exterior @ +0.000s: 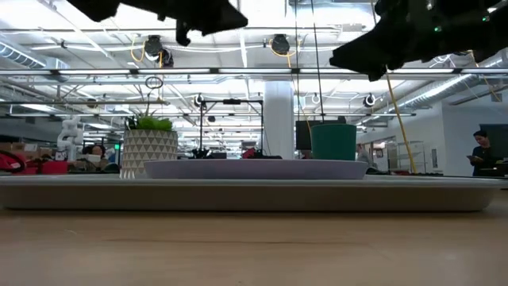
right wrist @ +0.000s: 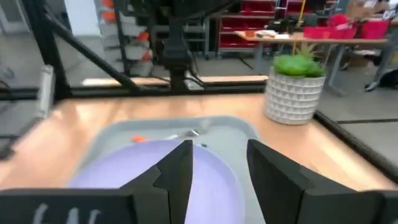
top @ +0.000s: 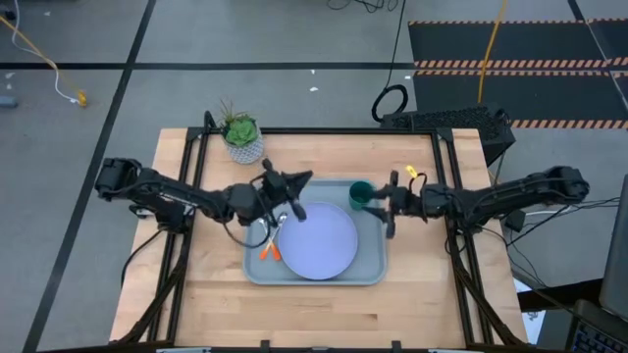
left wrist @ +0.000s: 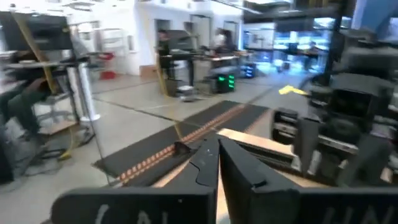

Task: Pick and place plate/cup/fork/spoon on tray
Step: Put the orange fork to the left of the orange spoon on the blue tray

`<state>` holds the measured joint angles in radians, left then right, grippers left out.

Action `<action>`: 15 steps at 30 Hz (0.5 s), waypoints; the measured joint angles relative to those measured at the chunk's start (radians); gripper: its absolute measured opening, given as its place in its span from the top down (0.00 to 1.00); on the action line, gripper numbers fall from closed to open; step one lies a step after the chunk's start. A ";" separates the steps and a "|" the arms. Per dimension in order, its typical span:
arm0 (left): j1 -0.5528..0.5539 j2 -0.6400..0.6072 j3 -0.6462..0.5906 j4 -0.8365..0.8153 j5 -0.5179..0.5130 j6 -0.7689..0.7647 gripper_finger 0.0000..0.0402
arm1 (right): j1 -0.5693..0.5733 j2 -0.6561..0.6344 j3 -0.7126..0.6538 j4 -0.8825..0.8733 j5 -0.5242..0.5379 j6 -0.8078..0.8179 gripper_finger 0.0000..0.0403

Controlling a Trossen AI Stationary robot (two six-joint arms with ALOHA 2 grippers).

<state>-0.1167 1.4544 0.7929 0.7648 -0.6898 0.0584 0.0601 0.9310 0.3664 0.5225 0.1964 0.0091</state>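
Note:
The pale lavender-blue plate (top: pixel 319 241) lies flat on the grey-blue tray (top: pixel 371 270); it also shows in the right wrist view (right wrist: pixel 124 171). The dark green cup (top: pixel 360 193) stands upright in the tray's far right corner. The fork and spoon, with orange handles (top: pixel 268 251), lie on the tray's left part beside the plate, and they show in the right wrist view (right wrist: pixel 163 137). My left gripper (top: pixel 304 180) is shut and empty, raised over the tray's far left part. My right gripper (top: pixel 385 204) is open and empty, raised beside the cup.
A white pot with a green plant (top: pixel 242 139) stands on the table beyond the tray's far left corner. Bare wooden table (top: pixel 314 309) lies along the near edge. Black frame rails run along the table's left and right sides.

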 joint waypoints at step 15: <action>-0.355 -0.154 0.276 -0.949 -0.540 -0.435 0.90 | 0.104 0.004 0.001 0.018 0.092 0.067 0.64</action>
<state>-0.4719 1.3008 1.0689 -0.1844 -1.2296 -0.3766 0.1645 0.9352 0.3672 0.5405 0.2882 0.0760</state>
